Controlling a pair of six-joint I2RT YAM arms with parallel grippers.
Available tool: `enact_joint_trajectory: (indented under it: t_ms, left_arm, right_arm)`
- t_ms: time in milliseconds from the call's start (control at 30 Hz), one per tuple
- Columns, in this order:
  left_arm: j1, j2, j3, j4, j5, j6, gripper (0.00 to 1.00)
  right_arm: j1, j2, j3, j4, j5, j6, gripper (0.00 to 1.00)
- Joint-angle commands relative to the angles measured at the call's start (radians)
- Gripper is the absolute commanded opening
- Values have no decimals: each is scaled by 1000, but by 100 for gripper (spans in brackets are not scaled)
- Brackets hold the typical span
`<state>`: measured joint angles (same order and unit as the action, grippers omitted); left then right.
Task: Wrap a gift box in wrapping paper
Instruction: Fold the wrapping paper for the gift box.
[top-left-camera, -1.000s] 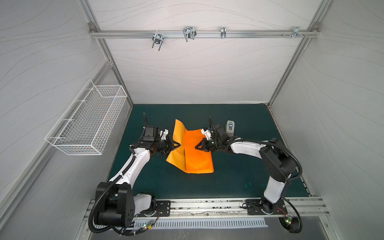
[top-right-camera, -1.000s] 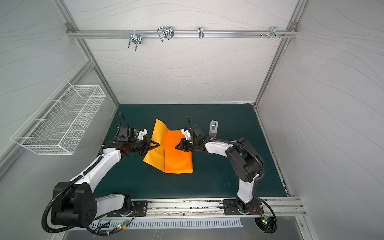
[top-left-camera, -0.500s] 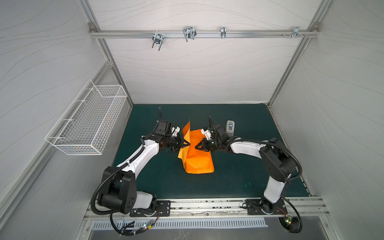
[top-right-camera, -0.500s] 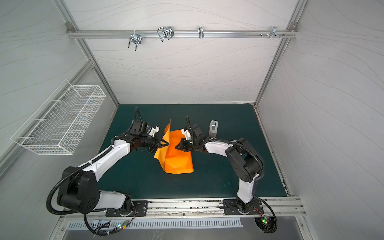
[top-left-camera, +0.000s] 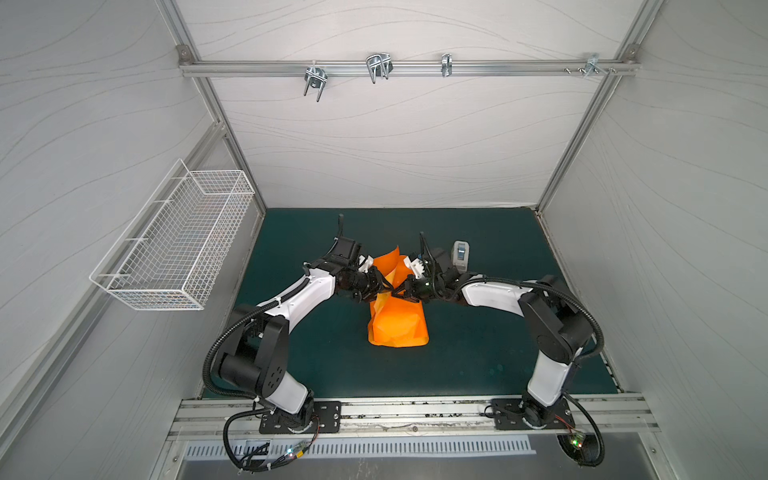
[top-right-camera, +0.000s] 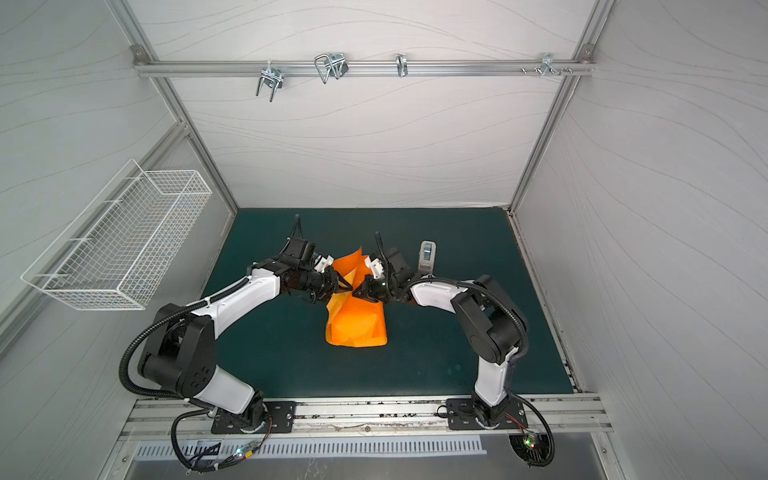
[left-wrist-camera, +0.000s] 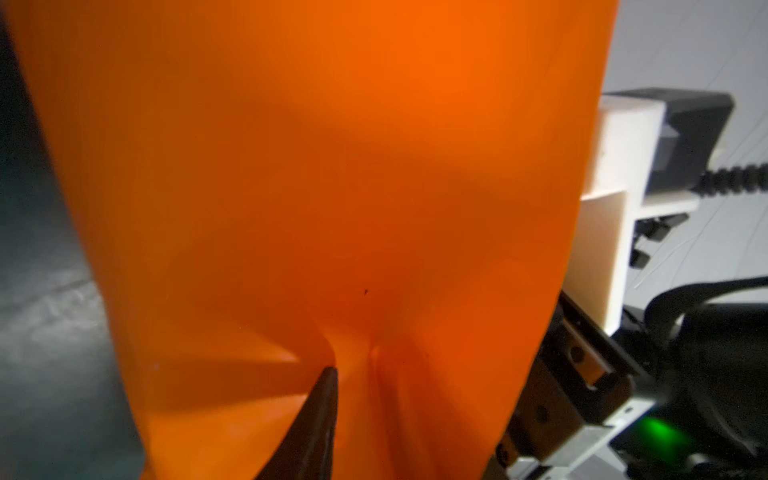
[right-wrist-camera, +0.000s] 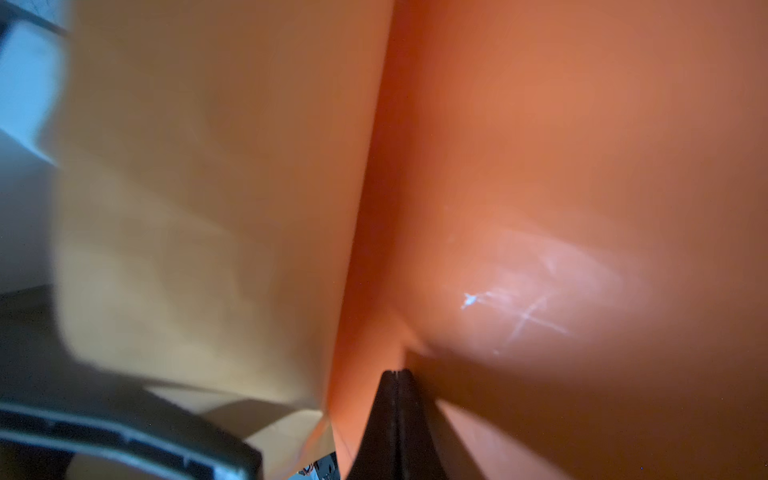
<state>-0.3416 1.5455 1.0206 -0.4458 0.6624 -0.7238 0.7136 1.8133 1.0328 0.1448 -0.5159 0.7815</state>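
The orange wrapping paper (top-left-camera: 399, 326) lies on the green mat as a creased, folded-over bundle, and one flap (top-left-camera: 388, 262) stands up behind it. The gift box is hidden. My two grippers meet tip to tip over the far end of the bundle in both top views. My left gripper (top-left-camera: 385, 286) is open, and one dark finger (left-wrist-camera: 322, 409) shows against the paper (left-wrist-camera: 332, 166). A fold of paper covers the other finger. My right gripper (right-wrist-camera: 397, 374) is shut, with creases of the paper (right-wrist-camera: 540, 145) running out from its tips.
A small white-grey tape dispenser (top-left-camera: 461, 253) stands on the mat (top-left-camera: 478, 353) just behind my right wrist. A white wire basket (top-left-camera: 178, 245) hangs on the left wall. The arm bases sit on the metal rail at the front edge.
My left gripper swept right, folding the paper's left side over into a bundle, and its jaws have parted. The right arm has stayed in place, shut.
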Motion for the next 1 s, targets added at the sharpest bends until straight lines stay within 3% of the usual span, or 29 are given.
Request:
enact_joint_trajectory:
  t_ms: [0,267,967]
  left_arm:
    - [-5,-7,22,38,-6,-11,51]
    - [-5,-2,-20,158,57,-80,69]
    - [-5,41,-80,187,40,-125,66]
  right_arm:
    - [-8,19,-22,-40,28,11,0]
    - [-10,5,-23,-46,22,19,0]
    - [-19,-197,44,-343,136,-47,3]
